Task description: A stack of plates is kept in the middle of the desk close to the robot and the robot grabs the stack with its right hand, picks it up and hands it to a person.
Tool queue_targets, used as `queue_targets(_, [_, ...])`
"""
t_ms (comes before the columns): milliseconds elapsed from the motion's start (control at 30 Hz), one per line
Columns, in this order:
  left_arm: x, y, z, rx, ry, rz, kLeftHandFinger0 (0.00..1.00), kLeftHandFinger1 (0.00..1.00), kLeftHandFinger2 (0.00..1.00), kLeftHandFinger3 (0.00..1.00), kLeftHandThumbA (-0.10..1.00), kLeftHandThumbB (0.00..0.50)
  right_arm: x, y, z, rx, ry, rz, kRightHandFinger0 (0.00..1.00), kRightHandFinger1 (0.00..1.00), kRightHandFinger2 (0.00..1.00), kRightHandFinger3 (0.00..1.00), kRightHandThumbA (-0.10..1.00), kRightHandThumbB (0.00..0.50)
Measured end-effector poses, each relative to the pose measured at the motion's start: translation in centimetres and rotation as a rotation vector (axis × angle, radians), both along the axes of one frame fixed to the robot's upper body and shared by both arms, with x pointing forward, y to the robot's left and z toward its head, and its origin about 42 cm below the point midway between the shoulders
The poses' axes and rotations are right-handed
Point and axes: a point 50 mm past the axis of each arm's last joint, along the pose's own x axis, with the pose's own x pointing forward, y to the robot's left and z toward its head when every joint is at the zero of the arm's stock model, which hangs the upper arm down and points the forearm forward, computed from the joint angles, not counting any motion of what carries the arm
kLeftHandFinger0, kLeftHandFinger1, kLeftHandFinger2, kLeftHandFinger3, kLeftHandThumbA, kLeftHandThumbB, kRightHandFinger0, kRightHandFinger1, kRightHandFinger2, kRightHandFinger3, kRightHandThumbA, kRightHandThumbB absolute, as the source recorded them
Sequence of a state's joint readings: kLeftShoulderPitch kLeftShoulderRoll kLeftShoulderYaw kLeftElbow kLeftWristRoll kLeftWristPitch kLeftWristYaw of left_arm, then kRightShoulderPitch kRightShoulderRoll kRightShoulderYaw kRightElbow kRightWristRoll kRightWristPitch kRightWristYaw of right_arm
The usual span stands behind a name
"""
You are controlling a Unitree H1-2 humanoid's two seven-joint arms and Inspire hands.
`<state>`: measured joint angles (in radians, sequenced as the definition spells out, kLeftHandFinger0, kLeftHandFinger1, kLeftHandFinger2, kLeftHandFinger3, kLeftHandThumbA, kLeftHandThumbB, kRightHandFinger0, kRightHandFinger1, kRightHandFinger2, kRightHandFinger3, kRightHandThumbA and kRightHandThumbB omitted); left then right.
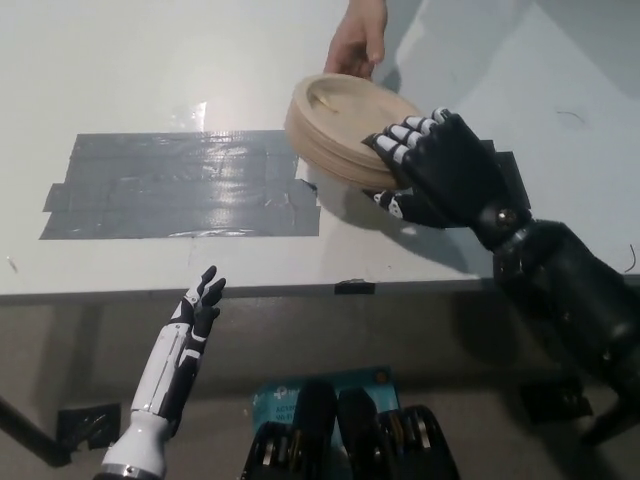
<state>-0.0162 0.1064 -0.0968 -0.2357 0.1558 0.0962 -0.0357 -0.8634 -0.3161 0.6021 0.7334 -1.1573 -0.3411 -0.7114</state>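
above white desk (pixel 150 70), plate stack (pixel 345 125) clamped in black robot hand (pixel 435 170), person's hand (pixel 358 40) at far rim

The black right hand (pixel 432 170) reaches in from the lower right over the desk's near edge, its forearm slanting up and to the left, and its fingers (pixel 402 142) are curled over the rim of the plates (pixel 345 120) with the thumb beneath, holding them clear of the desk. The white left hand (pixel 200 308) hangs low at the lower left, below the desk's near edge, forearm angled upward, fingers straight, slightly apart and holding nothing.
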Motion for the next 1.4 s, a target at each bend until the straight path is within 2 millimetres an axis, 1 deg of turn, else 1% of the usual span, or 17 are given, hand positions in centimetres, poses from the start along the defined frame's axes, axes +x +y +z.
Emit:
queue_targets(67, [0.0,0.0,0.0,0.001,-0.001,-0.001,1.0,1.0,1.0,1.0,1.0,0.0,0.9,0.4,0.4,-0.021,0.002,-0.009,0.0,0.0,0.03,0.11,-0.1,0.323])
queue_targets(100, [0.0,0.0,0.0,0.003,-0.001,-0.001,1.0,1.0,1.0,1.0,1.0,0.0,1.3,0.9,0.6,-0.029,0.004,-0.011,0.0,0.0,0.13,0.19,-0.1,0.327])
queue_targets(133, [0.0,-0.1,0.0,0.004,-0.001,-0.001,1.0,1.0,1.0,1.0,1.0,0.0,1.5,1.2,0.6,-0.031,0.006,-0.011,0.0,0.05,0.2,0.3,-0.1,0.323])
queue_targets(167, [0.0,-0.1,0.0,0.005,-0.001,-0.001,1.0,1.0,1.0,1.0,1.0,0.0,1.8,1.7,0.8,-0.03,0.007,-0.013,0.32,0.54,0.68,0.67,0.14,0.362])
queue_targets(200, [0.0,-0.1,0.0,0.006,-0.001,-0.002,1.0,1.0,1.0,1.0,1.0,0.0,2.1,2.1,0.9,-0.027,0.008,-0.014,0.48,0.66,0.7,0.78,0.21,0.36])
queue_targets(233, [0.0,-0.1,0.0,0.006,-0.001,-0.002,1.0,1.0,1.0,1.0,1.0,0.0,2.3,2.3,1.0,-0.025,0.012,-0.022,0.83,0.97,1.0,1.0,0.35,0.422])
queue_targets(267, [0.0,-0.1,0.0,0.007,-0.002,-0.003,1.0,1.0,1.0,1.0,1.0,0.0,2.4,2.6,1.2,-0.016,0.02,-0.036,1.0,1.0,1.0,1.0,0.45,0.47])
queue_targets(300, [0.0,-0.1,0.0,0.008,-0.002,-0.002,1.0,1.0,1.0,1.0,1.0,0.0,2.5,2.7,1.4,-0.011,0.028,-0.045,1.0,1.0,1.0,1.0,0.5,0.498])
queue_targets(333, [0.0,-0.1,0.0,0.008,-0.001,-0.002,1.0,1.0,1.0,1.0,1.0,0.0,2.6,3.1,1.6,-0.009,0.047,-0.056,1.0,1.0,1.0,1.0,0.51,0.5])
queue_targets(433, [0.0,-0.1,0.0,0.008,-0.001,-0.002,1.0,1.0,1.0,1.0,1.0,0.0,2.6,3.4,1.6,-0.015,0.083,-0.072,1.0,1.0,1.0,1.0,0.59,0.5])
queue_targets(533, [0.0,-0.1,0.0,0.008,-0.001,-0.002,1.0,1.0,1.0,1.0,1.0,0.0,2.3,3.5,1.4,-0.024,0.118,-0.083,1.0,1.0,1.0,1.0,0.57,0.5])
queue_targets(733, [0.0,-0.1,0.0,0.008,-0.001,-0.002,1.0,1.0,1.0,1.0,1.0,0.0,1.4,3.5,0.5,-0.047,0.208,-0.115,1.0,1.0,1.0,1.0,0.69,0.5])
queue_targets(933, [0.1,-0.1,0.1,0.009,-0.003,-0.003,1.0,1.0,1.0,1.0,1.0,0.0,0.6,3.1,1.4,-0.036,0.255,-0.135,1.0,1.0,1.0,1.0,0.77,0.5])
queue_targets(1133, [0.1,-0.1,0.1,0.01,-0.003,-0.002,1.0,1.0,1.0,1.0,1.0,0.0,-1.8,1.4,3.1,0.025,0.256,-0.126,1.0,1.0,1.0,1.0,0.84,0.485])
queue_targets(1167, [0.1,-0.1,0.1,0.01,-0.002,-0.002,1.0,1.0,1.0,1.0,1.0,0.0,-2.3,1.3,3.2,0.034,0.256,-0.122,1.0,1.0,1.0,1.0,0.92,0.462])
queue_targets(1233, [0.2,-0.2,0.1,0.009,-0.002,-0.003,1.0,1.0,1.0,1.0,1.0,0.0,-3.8,0.6,3.3,0.068,0.261,-0.108,1.0,1.0,1.0,1.0,0.99,0.46])
queue_targets(1400, [0.2,-0.1,0.0,0.01,0.002,-0.002,1.0,1.0,1.0,1.0,1.0,0.0,-7.4,-0.8,2.5,0.157,0.3,-0.083,1.0,1.0,1.0,1.0,1.0,0.415])
